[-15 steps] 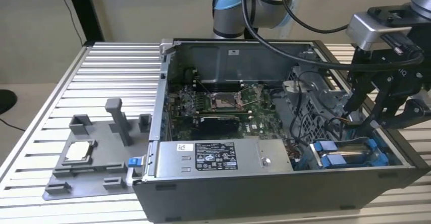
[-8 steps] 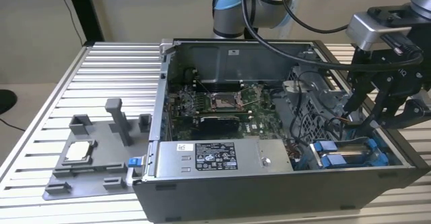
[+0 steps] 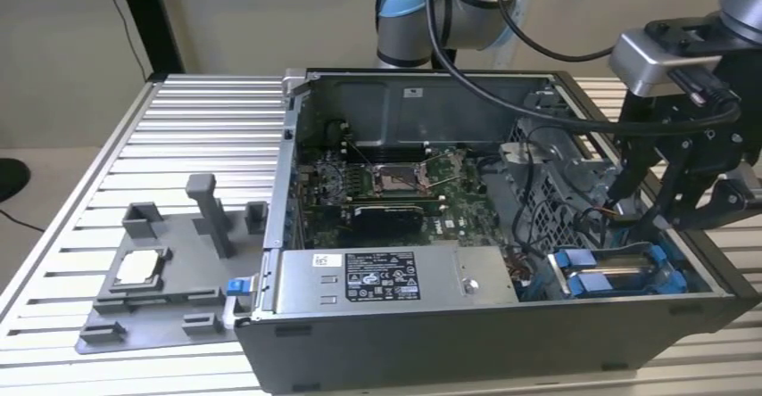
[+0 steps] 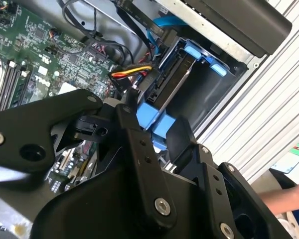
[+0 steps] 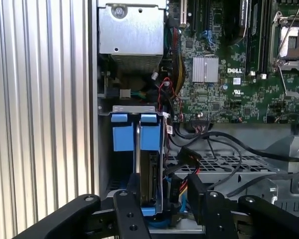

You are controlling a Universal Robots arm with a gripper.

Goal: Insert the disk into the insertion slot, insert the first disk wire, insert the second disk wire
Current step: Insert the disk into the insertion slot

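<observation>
Second wrist view puts my gripper (image 4: 157, 122) right at the blue-framed disk (image 4: 175, 87), which stands on edge inside the insertion slot (image 4: 209, 94). Whether I grip anything, I cannot tell. 1 yellow, red and black wire bundle (image 4: 132, 72) crowds just beside me. Beyond, in the first wrist view, black cables (image 5: 229, 144) cross a perforated cage (image 5: 224, 167), then comes the motherboard (image 5: 229, 89).

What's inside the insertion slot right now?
The disk sits inside the insertion slot, its blue caddy tabs showing. The gripper covers one end of it, so any wire connections there cannot be seen.
</observation>
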